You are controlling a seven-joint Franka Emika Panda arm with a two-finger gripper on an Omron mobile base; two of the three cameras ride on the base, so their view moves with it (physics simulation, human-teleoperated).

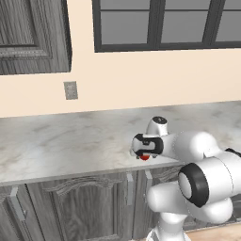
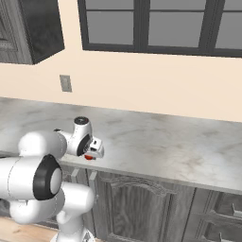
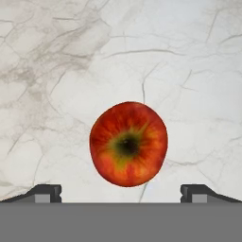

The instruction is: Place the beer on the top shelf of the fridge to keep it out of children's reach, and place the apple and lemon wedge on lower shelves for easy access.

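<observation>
You face a long marbled tabletop [image 1: 70,141] with dark wood cabinets [image 1: 70,207] beneath it, a cream wall and a dark-framed window [image 1: 164,23] above. The arm reaches over the tabletop's front part, and your gripper [image 3: 121,193] points straight down with its fingertips [image 3: 45,193] spread wide. The apple [image 3: 128,144] sits on the marble directly below, centred between the tips and not touching either, stem hollow facing up. It is round, so no axis matters; a straight descent should bracket it. In the left base view the apple [image 1: 144,157] peeks red just under the hand.
</observation>
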